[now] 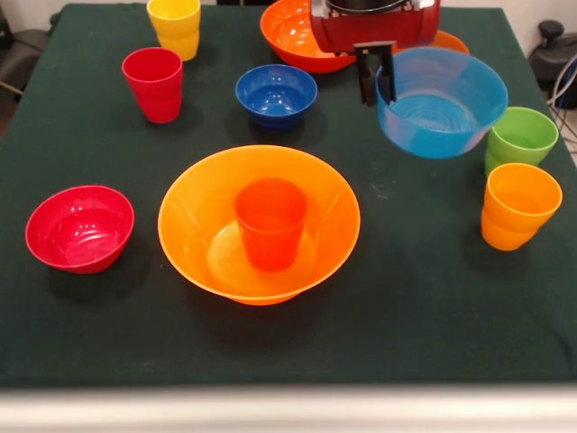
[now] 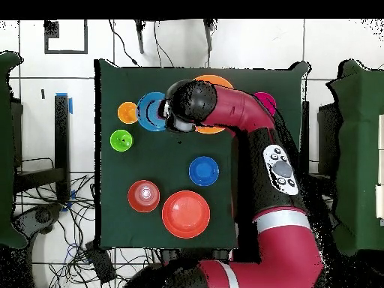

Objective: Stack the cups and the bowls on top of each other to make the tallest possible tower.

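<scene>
Light blue bowl [image 1: 446, 104] gripped at rim by pincer [image 1: 378, 74], tilted; red-orange cup [image 1: 270, 221] seated in large orange bowl [image 1: 194, 216].

Five cups show in the front view: yellow [image 1: 175, 26], crimson [image 1: 153, 83], green [image 1: 520, 138], orange [image 1: 518, 205], and red-orange [image 1: 270, 222] (this one stands inside a bowl).

Six bowls: large orange [image 1: 259, 224], large red-orange [image 1: 296, 34], smaller red-orange, light blue [image 1: 441, 101], dark blue [image 1: 276, 95], magenta [image 1: 79, 227].
</scene>
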Controlling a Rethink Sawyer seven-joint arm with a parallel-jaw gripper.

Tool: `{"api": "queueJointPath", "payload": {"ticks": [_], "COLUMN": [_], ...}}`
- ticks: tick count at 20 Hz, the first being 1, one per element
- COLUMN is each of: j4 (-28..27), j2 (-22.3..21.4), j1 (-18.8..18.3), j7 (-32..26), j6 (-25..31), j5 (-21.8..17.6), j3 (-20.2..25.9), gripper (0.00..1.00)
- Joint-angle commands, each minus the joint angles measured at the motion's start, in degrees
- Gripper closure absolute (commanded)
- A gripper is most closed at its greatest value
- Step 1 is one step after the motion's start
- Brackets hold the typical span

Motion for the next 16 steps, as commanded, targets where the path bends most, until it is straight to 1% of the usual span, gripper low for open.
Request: {"api": "queueJointPath", "payload": {"ticks": [1,6,16], "j4": [-7.2,-8.5,-8.5], "j2": [5.4,6.0,6.1], "j1": [-2.0,-2.6,-4.2], "j7": [-10.3,-11.4,-12.6], "j6": [7.0,7.1,7.5], "j5": [-4.7,-6.0,-7.7], "j3": [4.6,5.1,6.4], "gripper": [1.0,1.0,1.0]}}
